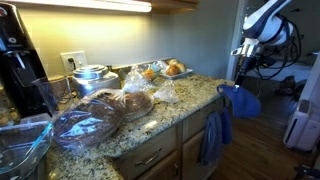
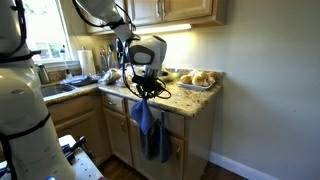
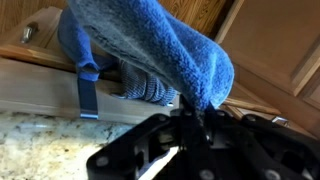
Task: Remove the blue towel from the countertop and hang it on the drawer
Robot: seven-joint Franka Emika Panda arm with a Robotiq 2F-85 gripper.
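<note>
The blue towel (image 1: 241, 101) hangs from my gripper (image 1: 244, 78) just past the end of the granite countertop (image 1: 192, 104). It is bunched and off the slab. In an exterior view the gripper (image 2: 145, 88) holds the towel (image 2: 141, 112) in front of the cabinet drawers (image 2: 118, 110). In the wrist view the towel (image 3: 170, 45) fills the top of the frame, pinched between the jaws (image 3: 195, 115). The granite (image 3: 40, 150) lies at the lower left and a wooden drawer front (image 3: 40, 85) lies behind the towel.
A duller blue-grey towel (image 1: 212, 137) hangs on a drawer below the counter edge; it also shows in the wrist view (image 3: 150, 90). Bagged bread (image 1: 125, 103), a tray of rolls (image 1: 170, 69), glass bowls (image 1: 25, 140) and a coffee maker (image 1: 15, 65) crowd the counter.
</note>
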